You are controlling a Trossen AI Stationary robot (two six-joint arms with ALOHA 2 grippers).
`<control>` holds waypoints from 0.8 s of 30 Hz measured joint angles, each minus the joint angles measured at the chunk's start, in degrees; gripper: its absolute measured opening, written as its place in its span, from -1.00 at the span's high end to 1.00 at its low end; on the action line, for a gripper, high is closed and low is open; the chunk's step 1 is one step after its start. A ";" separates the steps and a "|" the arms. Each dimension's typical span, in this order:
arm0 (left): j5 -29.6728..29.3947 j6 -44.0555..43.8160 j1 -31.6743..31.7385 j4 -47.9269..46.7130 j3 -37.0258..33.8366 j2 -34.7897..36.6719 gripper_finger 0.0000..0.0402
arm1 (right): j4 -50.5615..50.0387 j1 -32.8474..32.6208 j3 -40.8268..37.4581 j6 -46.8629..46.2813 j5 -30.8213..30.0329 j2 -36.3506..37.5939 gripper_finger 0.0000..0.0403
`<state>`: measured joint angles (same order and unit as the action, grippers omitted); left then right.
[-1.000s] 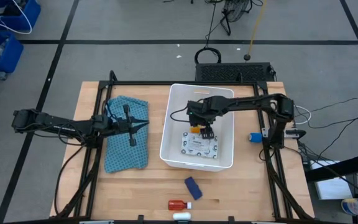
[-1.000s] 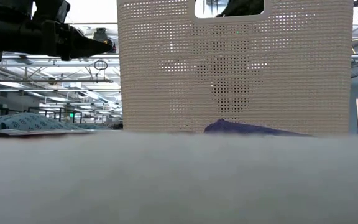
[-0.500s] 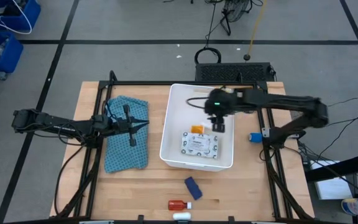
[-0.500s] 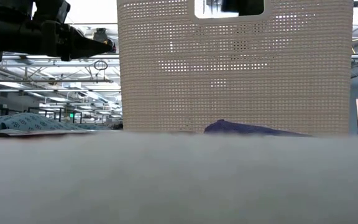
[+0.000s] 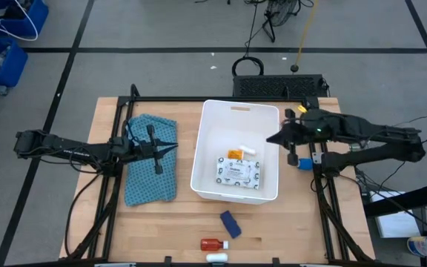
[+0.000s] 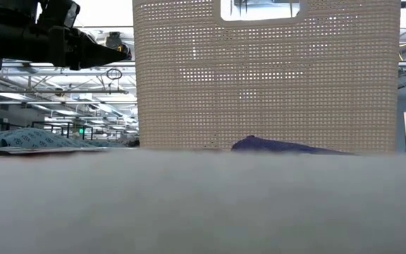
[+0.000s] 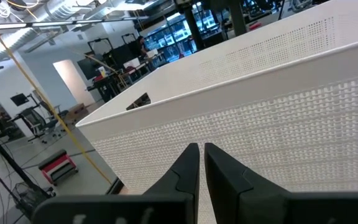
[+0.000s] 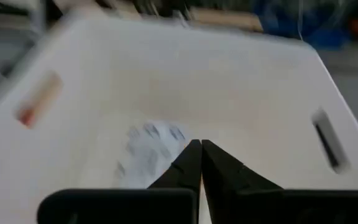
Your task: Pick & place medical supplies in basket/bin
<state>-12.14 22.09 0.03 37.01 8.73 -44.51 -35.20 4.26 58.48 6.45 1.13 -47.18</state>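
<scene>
The white bin (image 5: 212, 119) stands mid-table, perforated wall (image 6: 266, 77) toward the low camera. On its floor lie a white printed packet (image 5: 237, 172), an orange pill bottle (image 5: 233, 153) and a small white tube (image 5: 248, 150). My right gripper (image 5: 268, 139) hovers shut and empty over the bin's right rim, pointing left; its wrist view looks down into the bin (image 8: 241, 74). My left gripper (image 5: 173, 147) waits shut over the teal cloth (image 5: 150, 159), pointing at the bin's left wall (image 7: 278, 124).
On the near table lie a blue piece (image 5: 230, 222), a small red bottle (image 5: 210, 243) and a white tube (image 5: 216, 257). Another blue piece (image 5: 303, 162) lies right of the bin, under my right arm. Black frame rails run along the table's edges.
My right gripper has risen out of the bin and drawn back toward the table's right edge, and its fingers have shut empty. The orange pill bottle that was at its fingertips now lies on the bin floor beside the packet.
</scene>
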 joint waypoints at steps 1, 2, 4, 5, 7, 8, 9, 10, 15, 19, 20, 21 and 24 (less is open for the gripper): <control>0.00 0.00 -0.02 0.00 0.00 0.00 0.85 | 3.29 -0.43 -2.46 -1.01 1.36 2.10 0.99; 0.00 0.00 -0.01 0.00 0.00 0.00 0.85 | 6.51 -0.91 -4.79 -2.00 2.69 4.04 0.99; 0.00 0.02 -0.02 -0.02 0.00 0.00 0.85 | 11.77 -2.01 -8.92 -3.56 4.91 7.63 0.99; 0.00 0.00 -0.01 -0.02 0.00 0.00 0.85 | 14.14 -2.68 -10.90 -4.33 5.03 9.38 0.99; 0.00 0.00 -0.02 -0.02 0.00 0.00 0.85 | 18.84 -4.12 -14.80 -5.38 4.92 12.87 1.00; 0.00 0.02 -0.02 -0.09 0.00 0.00 0.85 | 20.40 -4.69 -16.81 -5.74 4.94 14.93 1.00; -0.02 0.04 -0.02 -0.17 0.00 0.00 0.85 | 21.73 -5.06 -18.57 -6.22 4.95 16.79 1.00; -0.02 0.15 0.01 -0.32 0.00 0.00 0.85 | 23.20 -5.24 -20.24 -6.65 5.12 18.55 1.00; -0.42 0.74 -0.02 -1.21 0.00 0.00 0.85 | 29.43 -6.13 -26.89 -9.70 7.47 25.66 1.00; -3.23 0.76 -0.02 -1.29 0.00 0.00 0.85 | 34.24 -7.59 -29.95 -10.36 9.48 27.70 1.00; -4.03 0.76 -0.01 -1.29 0.00 0.00 0.85 | 34.36 -8.02 -30.44 -10.25 9.40 27.86 1.00; -4.72 0.76 0.00 -1.29 0.00 0.01 0.85 | 34.34 -8.39 -30.98 -10.24 8.93 27.91 1.00; -5.57 0.76 -0.02 -1.29 0.00 0.02 0.85 | 36.64 -9.49 -33.13 -10.30 7.23 27.83 1.00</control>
<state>-17.71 22.85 0.01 35.72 8.73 -44.49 1.44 -5.24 25.35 -3.85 8.37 -19.35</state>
